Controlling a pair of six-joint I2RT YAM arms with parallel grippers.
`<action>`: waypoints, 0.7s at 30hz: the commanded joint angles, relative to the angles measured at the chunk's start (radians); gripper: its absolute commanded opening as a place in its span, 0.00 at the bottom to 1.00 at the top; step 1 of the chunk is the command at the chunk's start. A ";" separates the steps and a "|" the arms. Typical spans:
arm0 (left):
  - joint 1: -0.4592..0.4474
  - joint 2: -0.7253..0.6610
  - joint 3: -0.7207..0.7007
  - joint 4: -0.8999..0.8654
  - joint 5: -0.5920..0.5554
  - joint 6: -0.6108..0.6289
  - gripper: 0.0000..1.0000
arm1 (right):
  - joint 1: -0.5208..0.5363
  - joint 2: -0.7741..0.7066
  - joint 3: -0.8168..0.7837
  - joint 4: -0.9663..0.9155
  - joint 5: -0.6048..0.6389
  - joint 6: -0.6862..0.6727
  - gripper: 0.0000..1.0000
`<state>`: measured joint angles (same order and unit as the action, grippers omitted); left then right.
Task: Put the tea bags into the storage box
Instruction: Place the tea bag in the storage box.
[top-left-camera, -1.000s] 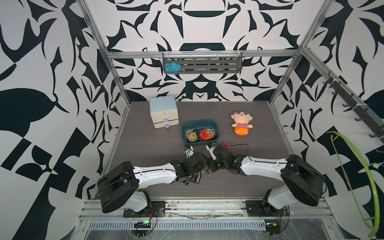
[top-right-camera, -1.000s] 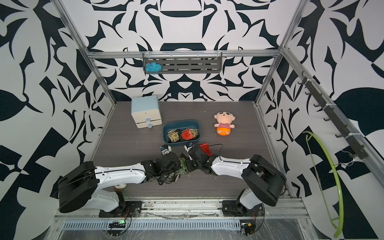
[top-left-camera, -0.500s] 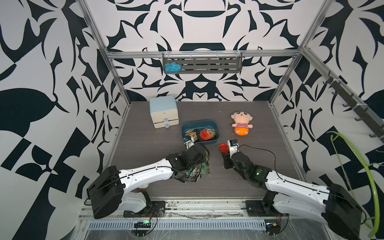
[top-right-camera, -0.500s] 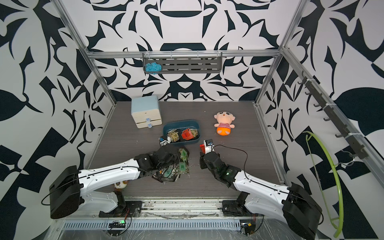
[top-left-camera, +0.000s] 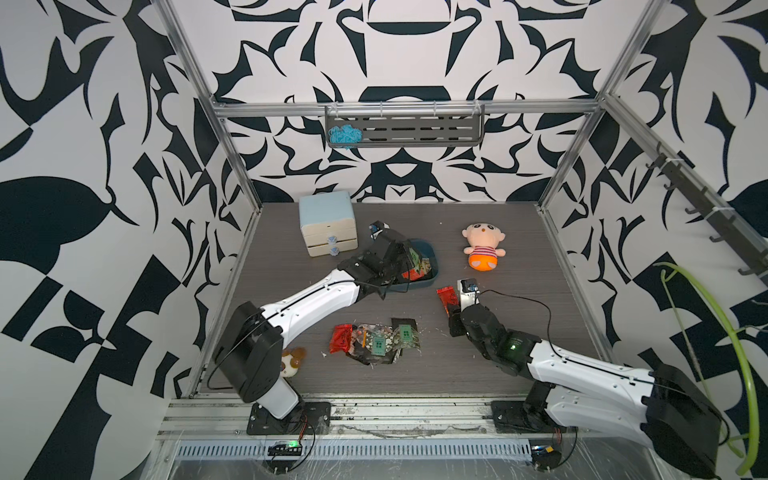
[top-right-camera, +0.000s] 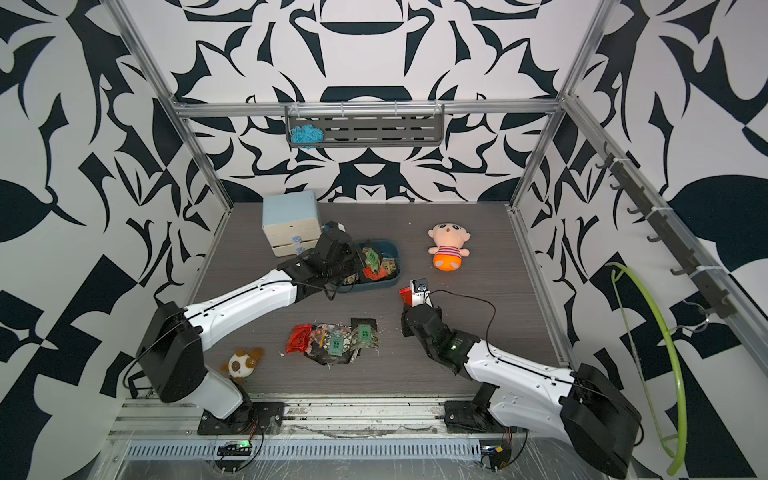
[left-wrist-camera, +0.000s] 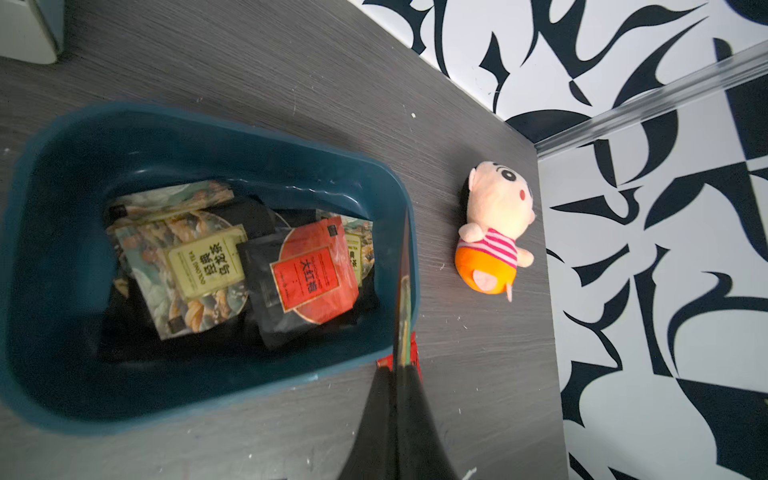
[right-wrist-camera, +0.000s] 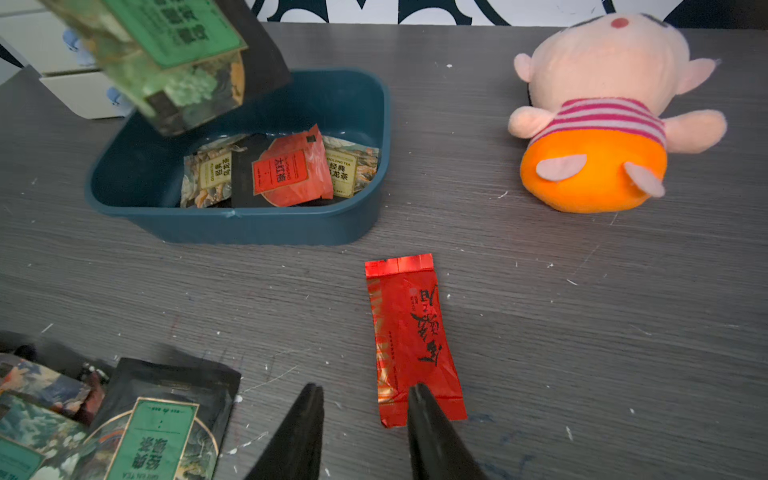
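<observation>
Though lately central, left tool (top-left-camera: 404, 257) boxside.

Tea bags (right-wrist-camera: 286, 166) lie in the storage box (right-wrist-camera: 257, 228), a pile (top-left-camera: 376, 343) before it.

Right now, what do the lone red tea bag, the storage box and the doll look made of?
Red tea bag: foil-like film, glossy; it glints and creases. Storage box: probably moulded plastic, smooth teal with rounded corners. Doll: plush fabric, fuzzy nap, likely stuffed.
</observation>
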<state>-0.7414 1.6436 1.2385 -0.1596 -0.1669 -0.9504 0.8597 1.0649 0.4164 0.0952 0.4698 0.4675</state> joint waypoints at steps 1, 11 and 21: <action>0.029 0.101 0.059 -0.008 0.070 0.035 0.00 | 0.000 0.023 0.030 0.032 0.014 -0.014 0.38; 0.068 0.251 0.111 -0.016 0.116 0.040 0.00 | 0.001 0.050 0.041 0.047 -0.031 -0.029 0.38; 0.073 0.109 -0.002 -0.092 0.043 0.069 0.42 | 0.000 0.084 0.059 0.046 -0.126 -0.055 0.41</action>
<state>-0.6735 1.8397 1.2678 -0.2001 -0.0898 -0.8970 0.8597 1.1362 0.4294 0.1101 0.3847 0.4358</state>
